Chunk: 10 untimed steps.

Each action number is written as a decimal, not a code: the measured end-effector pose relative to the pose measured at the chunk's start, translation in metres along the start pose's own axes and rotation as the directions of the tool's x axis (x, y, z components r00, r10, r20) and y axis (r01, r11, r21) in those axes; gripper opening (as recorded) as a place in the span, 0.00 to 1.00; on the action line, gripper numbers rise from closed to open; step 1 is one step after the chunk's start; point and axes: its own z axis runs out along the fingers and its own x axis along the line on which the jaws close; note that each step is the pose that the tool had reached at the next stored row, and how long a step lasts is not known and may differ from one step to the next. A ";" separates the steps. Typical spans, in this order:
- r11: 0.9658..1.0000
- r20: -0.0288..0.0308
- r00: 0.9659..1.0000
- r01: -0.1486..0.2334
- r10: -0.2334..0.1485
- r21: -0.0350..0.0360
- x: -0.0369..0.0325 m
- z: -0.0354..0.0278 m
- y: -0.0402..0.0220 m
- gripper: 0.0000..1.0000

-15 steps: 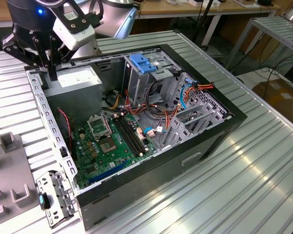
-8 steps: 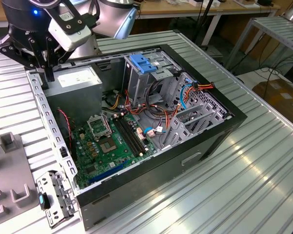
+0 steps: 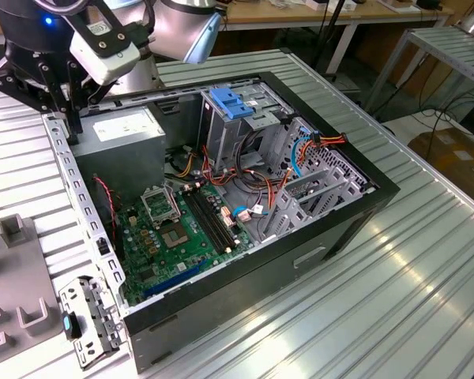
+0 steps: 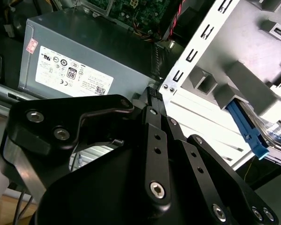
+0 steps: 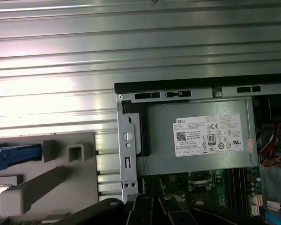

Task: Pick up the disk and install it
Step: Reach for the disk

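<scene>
Beside the case, in a grey holder [image 5: 56, 180] on the desk [image 5: 131, 47]: disk [image 5: 14, 157], blue rail showing. Tool [image 4: 152, 93] hangs over the power supply [image 5: 201, 136] corner; its grip is shut and empty. Risk: it probably snags the case rim [image 5: 178, 86] if swung low.

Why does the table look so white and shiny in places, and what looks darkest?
First wrist view: light bounces off the ribbed metal table, turning some stripes white. Exterior view: the same glare streaks the table beside the computer case. Second wrist view: the black gripper looks darkest, while the sticker on the grey box is bright.
</scene>
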 end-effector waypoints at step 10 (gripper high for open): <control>1.000 0.000 1.000 0.000 0.000 0.000 0.0113 0.0004 -0.0008 0.11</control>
